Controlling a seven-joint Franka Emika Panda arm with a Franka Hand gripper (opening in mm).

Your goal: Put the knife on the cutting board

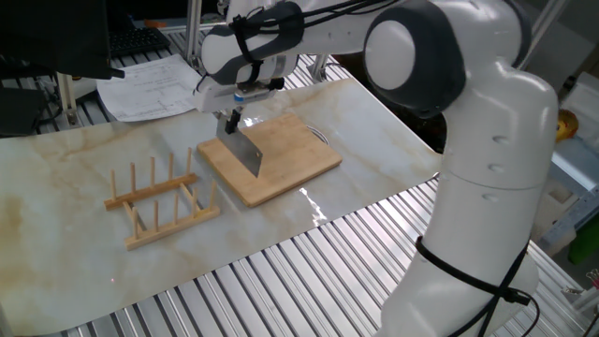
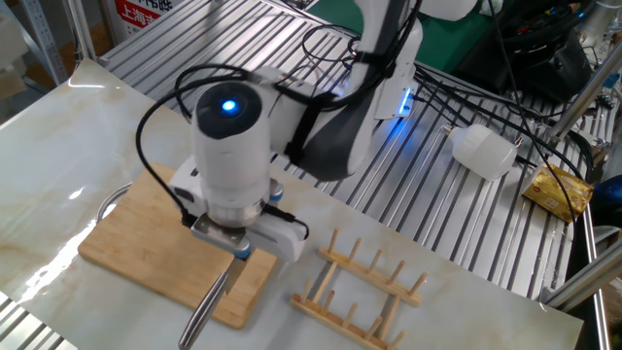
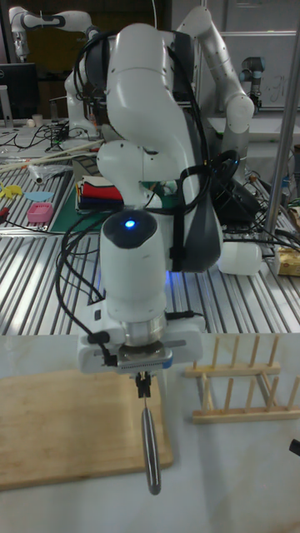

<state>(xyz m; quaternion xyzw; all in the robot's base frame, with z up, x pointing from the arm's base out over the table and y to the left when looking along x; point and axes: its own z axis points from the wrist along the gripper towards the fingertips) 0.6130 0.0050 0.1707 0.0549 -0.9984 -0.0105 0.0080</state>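
Note:
My gripper (image 1: 229, 120) is shut on the knife (image 1: 246, 153), a cleaver held with its broad grey blade standing on edge. The blade hangs over the left part of the cutting board (image 1: 285, 150), a light-brown bamboo board with a thin metal loop at its far end. Its lower edge is close to the wood; I cannot tell whether it touches. In the other fixed view the knife (image 2: 206, 309) shows as a narrow silver bar over the near corner of the cutting board (image 2: 146, 233), and the wrist hides the fingers. In the tall fixed view the gripper (image 3: 143, 381) holds the knife (image 3: 150, 454) at the right end of the cutting board (image 3: 67, 425).
A wooden peg rack (image 1: 164, 198) stands on the marble mat left of the board, also seen as the peg rack (image 2: 358, 290) and the peg rack (image 3: 242, 379). Papers (image 1: 150, 82) lie at the back. Slatted metal table (image 1: 281, 281) surrounds the mat. A white jug (image 2: 483, 151) lies off the mat.

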